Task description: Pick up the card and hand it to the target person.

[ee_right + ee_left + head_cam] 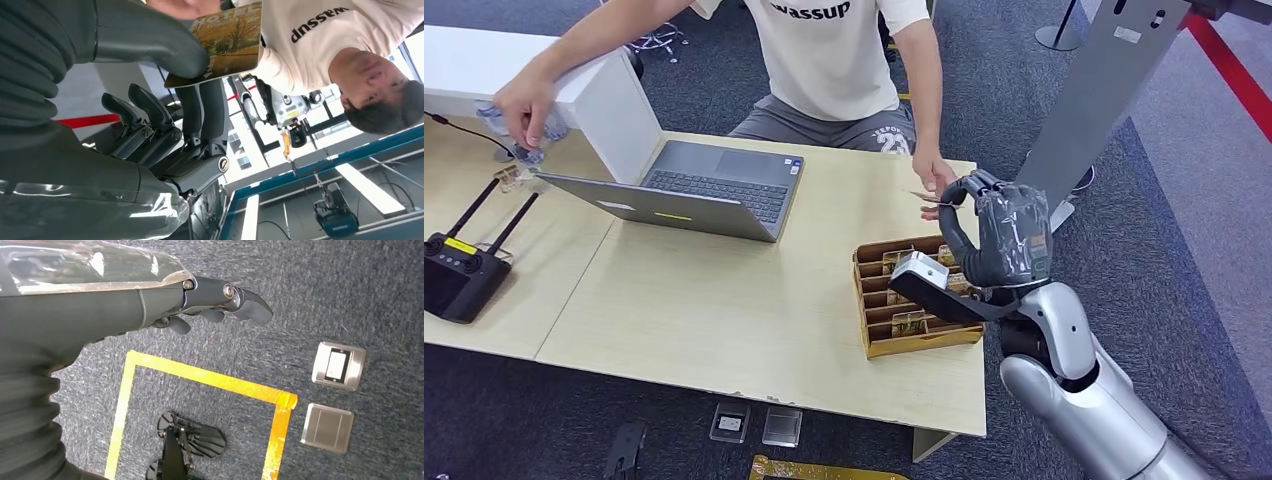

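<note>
A card (225,40) printed with a landscape picture is pinched between the thumb and fingers (202,110) of my right hand (999,235). In the head view the card (927,198) shows as a thin edge, held out over the table's far right side. A seated person (839,50) in a white T-shirt faces me, and their hand (936,178) reaches the card's far edge and touches it. My left hand (220,302) hangs over the carpet with its fingers loosely bent and nothing in them.
A brown slotted card box (914,300) stands on the table (724,310) just under my right hand. An open laptop (694,188) and a black remote controller (459,270) lie to the left. Below are yellow floor tape (210,380) and two metal plates (338,365).
</note>
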`<state>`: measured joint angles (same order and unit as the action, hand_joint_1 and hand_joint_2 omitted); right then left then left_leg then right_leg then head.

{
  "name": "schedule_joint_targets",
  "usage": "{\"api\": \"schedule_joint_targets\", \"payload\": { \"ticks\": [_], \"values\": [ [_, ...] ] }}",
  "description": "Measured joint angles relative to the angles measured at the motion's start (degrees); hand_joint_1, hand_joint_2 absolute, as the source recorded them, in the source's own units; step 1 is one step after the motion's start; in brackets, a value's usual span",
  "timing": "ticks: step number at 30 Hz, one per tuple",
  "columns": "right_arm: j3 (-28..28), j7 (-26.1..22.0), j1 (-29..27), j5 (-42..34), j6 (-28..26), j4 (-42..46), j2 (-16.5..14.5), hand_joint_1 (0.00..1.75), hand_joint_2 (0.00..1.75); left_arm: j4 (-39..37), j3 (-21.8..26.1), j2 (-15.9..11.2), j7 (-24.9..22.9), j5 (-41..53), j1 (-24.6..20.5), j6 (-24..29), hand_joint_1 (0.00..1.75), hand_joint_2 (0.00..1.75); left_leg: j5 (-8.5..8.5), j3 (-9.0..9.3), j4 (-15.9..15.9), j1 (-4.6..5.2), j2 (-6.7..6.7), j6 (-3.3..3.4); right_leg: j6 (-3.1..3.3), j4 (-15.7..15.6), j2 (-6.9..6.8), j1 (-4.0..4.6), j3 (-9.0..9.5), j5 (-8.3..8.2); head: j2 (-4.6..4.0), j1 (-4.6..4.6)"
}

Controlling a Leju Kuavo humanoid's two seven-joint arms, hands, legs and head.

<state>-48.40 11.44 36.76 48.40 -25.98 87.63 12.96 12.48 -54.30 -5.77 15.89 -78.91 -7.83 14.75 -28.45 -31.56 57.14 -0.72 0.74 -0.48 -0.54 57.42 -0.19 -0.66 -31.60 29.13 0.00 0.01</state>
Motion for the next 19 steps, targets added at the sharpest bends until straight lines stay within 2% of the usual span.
{"api": "schedule_joint_targets", "payload": {
  "ticks": [5,9,10,12,13,14,16,19],
  "values": [
    [-0.82,-5.11,0.75,-2.67,-5.68,-9.99,-4.28,1.66,1.75,0.00,-0.02,0.40,-0.36,0.03,-0.56,-0.35,0.00,1.75,0.00,0.00,0.00,0.00,0.00,0.00,0.00,0.00,0.00,0.00,-0.01,0.00,0.00,-0.01],
    [-0.85,-8.72,1.41,-7.35,-7.08,-17.21,-6.41,1.66,1.75,0.00,-0.02,0.56,-0.36,-0.04,-0.51,-1.07,0.00,1.75,0.00,0.00,0.00,0.00,0.00,0.00,0.00,0.00,0.00,0.00,-0.01,0.00,0.00,0.01],
    [-0.84,-9.36,1.48,-8.37,-7.16,-18.59,-6.78,1.24,1.75,0.00,-0.02,0.58,-0.58,-0.10,-0.47,-1.22,0.00,1.31,0.00,0.00,0.00,0.00,0.00,0.00,0.00,0.00,0.00,0.00,-0.01,0.00,0.00,0.01],
    [-0.80,-10.13,1.58,-9.99,-7.17,-20.96,-7.33,0.41,1.75,0.00,-0.02,0.60,-1.25,-0.23,-0.32,-1.58,0.00,1.31,0.00,0.01,0.00,0.00,-0.01,0.00,0.00,0.00,0.00,0.00,-0.01,0.00,0.00,-0.02],
    [-0.78,-10.30,1.59,-10.57,-7.14,-21.98,-7.50,0.00,1.75,0.00,-0.02,0.60,-1.59,-0.27,-0.21,-1.73,0.00,0.87,0.00,0.00,0.00,0.00,-0.01,0.00,0.00,0.00,0.00,0.00,-0.02,0.00,0.00,-0.02],
    [-0.78,-10.37,1.59,-11.08,-7.12,-22.85,-7.63,0.00,1.75,0.00,-0.03,0.61,-1.76,-0.27,-0.07,-1.87,0.00,0.87,0.00,0.00,0.00,0.00,-0.01,0.00,0.00,0.00,0.00,0.00,-0.02,0.00,0.00,-0.01],
    [-0.77,-10.44,1.59,-11.98,-7.07,-24.31,-7.83,0.00,1.75,0.00,-0.04,0.61,-1.82,-0.27,0.15,-2.02,0.00,0.00,0.00,0.00,0.01,0.00,-0.01,0.00,0.00,0.00,0.00,0.00,-0.03,0.00,0.00,0.00],
    [-0.75,-10.68,1.56,-13.21,-7.06,-25.50,-7.95,0.00,1.75,0.00,-0.03,0.61,-1.66,-0.28,0.29,-1.78,0.00,0.00,0.00,0.01,0.01,0.00,-0.01,0.00,0.00,0.00,0.00,0.00,-0.04,0.00,0.00,0.00]
  ]
}}
